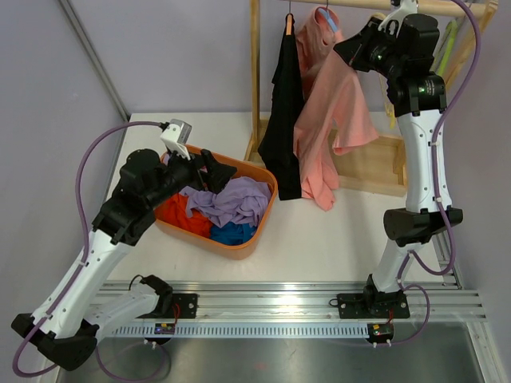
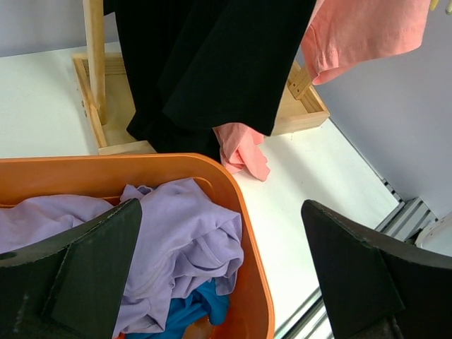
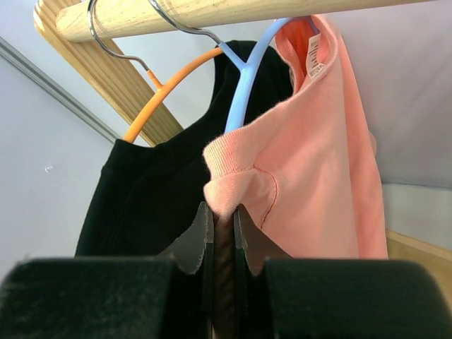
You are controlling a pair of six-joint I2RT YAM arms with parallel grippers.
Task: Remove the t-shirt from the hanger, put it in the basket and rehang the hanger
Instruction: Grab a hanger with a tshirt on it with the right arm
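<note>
A pink t-shirt (image 1: 335,104) hangs on a blue hanger (image 1: 330,20) from the wooden rail at the top right. In the right wrist view its neckline (image 3: 233,159) is pulled off one arm of the blue hanger (image 3: 244,78). My right gripper (image 1: 345,49) is up beside the hanger. In its own view this gripper (image 3: 222,212) is shut on a fold of the pink t-shirt (image 3: 318,176) just below the collar. My left gripper (image 1: 209,163) hovers over the orange basket, and in its wrist view the gripper (image 2: 220,205) is wide open and holds nothing.
A black garment (image 1: 283,104) on an orange hanger (image 3: 169,85) hangs just left of the pink one on the same rail (image 3: 212,10). The orange basket (image 1: 263,231) holds purple, blue and red clothes. The rack's wooden base (image 1: 375,163) lies on the table behind.
</note>
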